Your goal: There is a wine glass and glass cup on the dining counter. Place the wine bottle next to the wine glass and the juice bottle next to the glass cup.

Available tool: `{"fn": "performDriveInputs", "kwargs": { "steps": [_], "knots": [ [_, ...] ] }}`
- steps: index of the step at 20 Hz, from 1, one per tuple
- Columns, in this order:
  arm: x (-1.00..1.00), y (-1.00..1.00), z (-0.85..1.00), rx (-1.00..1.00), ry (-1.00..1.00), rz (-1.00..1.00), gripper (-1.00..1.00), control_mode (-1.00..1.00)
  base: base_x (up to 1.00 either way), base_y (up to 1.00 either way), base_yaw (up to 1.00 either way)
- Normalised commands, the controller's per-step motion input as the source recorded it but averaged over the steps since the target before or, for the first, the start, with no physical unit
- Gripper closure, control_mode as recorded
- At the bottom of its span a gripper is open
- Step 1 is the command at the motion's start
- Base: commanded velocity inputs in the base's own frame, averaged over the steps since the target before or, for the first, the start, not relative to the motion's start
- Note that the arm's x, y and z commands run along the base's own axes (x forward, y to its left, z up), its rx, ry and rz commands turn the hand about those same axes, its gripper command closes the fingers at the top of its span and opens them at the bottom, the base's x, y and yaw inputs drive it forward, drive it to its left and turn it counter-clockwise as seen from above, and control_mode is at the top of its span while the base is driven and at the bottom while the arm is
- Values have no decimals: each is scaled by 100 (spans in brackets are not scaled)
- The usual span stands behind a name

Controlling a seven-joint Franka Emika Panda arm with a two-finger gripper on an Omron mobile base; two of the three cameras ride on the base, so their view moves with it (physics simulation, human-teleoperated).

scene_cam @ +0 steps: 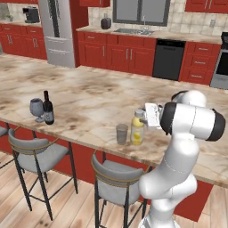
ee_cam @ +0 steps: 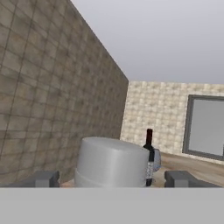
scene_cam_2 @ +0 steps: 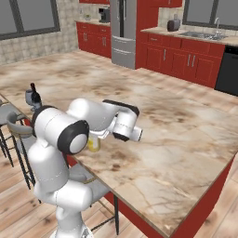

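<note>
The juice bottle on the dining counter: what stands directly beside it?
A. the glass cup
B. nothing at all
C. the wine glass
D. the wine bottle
A: in the left base view the glass cup stands just left of the juice bottle, while the wine glass and the wine bottle stand together far off along the dining counter.

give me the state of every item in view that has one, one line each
wine bottle: upright on the dining counter, capped, beside the wine glass
wine glass: upright
juice bottle: upright, cap on, next to the glass cup
glass cup: upright
gripper: jaws open on either side of the juice bottle's cap
</note>
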Motion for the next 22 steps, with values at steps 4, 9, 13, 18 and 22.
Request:
{"fn": "performDriveInputs", "kwargs": {
  "steps": [4,9,13,18,22],
  "knots": [
    [-33,0,-11,0,0,0,-100,-100,0,0,0],
    [-16,-2,-7,0,0,-2,-100,-100,0,0,0],
    [0,-4,0,0,0,-3,-100,-100,0,0,0],
    [1,-9,3,0,1,-3,-100,-100,0,0,0],
    [8,-14,4,0,7,-4,-100,-100,0,0,0]
  ]
}}
